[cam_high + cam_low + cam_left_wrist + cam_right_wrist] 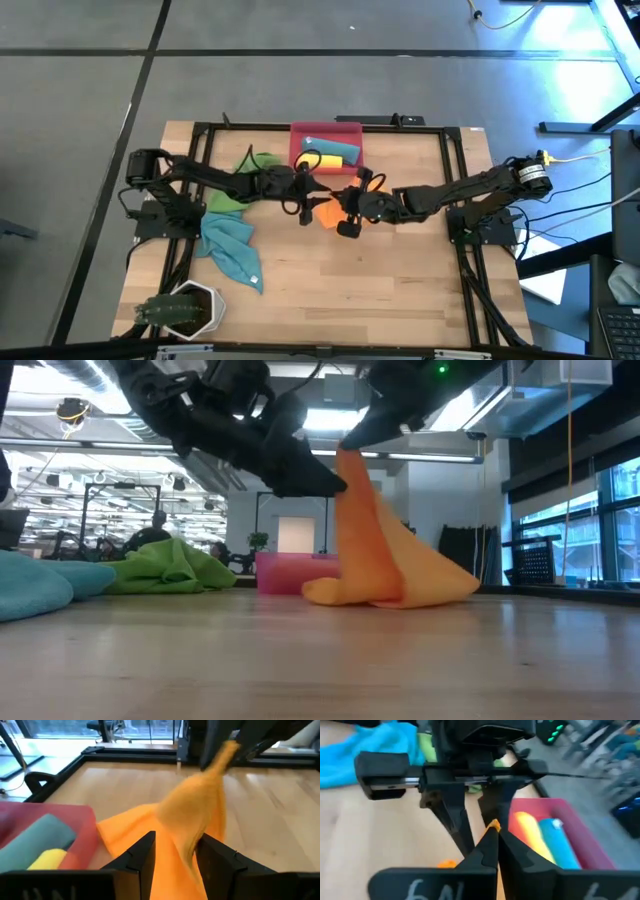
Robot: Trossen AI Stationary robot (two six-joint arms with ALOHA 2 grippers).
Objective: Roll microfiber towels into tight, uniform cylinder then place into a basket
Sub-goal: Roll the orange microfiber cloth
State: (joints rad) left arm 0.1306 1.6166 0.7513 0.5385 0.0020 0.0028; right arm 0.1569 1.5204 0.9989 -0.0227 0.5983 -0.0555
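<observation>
- Low view: I see the soft orange microfiber towel (385,555) lifted by one corner, its lower folds resting on the wooden table (320,660) just in front of the red-pink plastic basket (285,572).
- My right gripper (492,832) is clamped shut on the raised corner; my left gripper (175,852) has its fingers partly closed around the hanging cloth.
- I judge spreading it flat first gives an even roll.
- Basket holds a rolled yellow towel (327,160) and a rolled teal towel (335,149).
</observation>
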